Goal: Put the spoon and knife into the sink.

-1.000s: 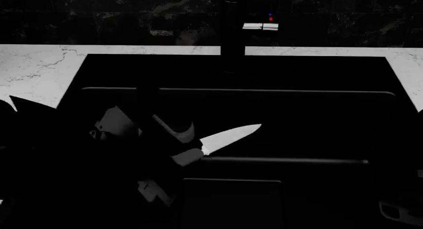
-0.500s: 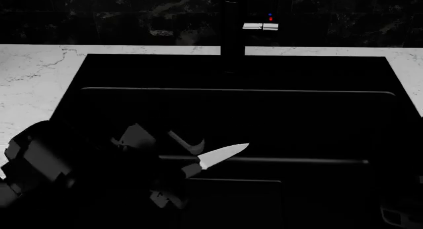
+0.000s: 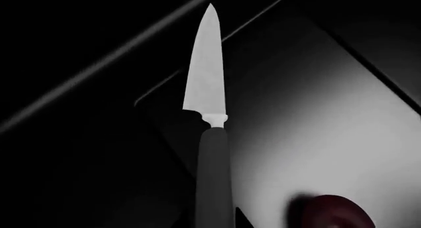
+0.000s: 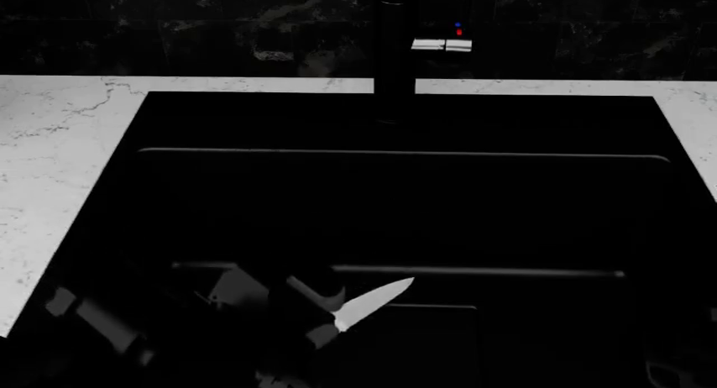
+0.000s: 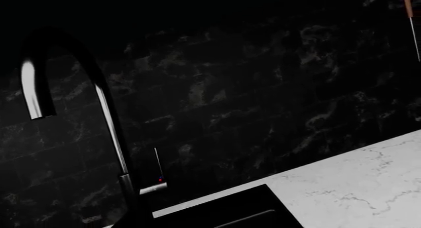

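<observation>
Left claw grips the knife by its dark handle, low inside the sink near the sink's front wall. The knife's long axis runs straight out from the claw, tip aimed toward the sink's far right, blade just above a stepped inner ledge. In the left wrist view the knife points away along the claw's own line, with the grey floor of the sink beneath it; whether the blade touches is not clear. A dark reddish round shape sits by the handle, too cut off to name.

Left arm is the nearer one. Right claw is not visible; its camera shows the faucet, the black wall and white bench.

Spoon is not seen anywhere. Sink shows no loose contents but the reddish round shape.

Judgement: release is next; the drop looks short.
</observation>
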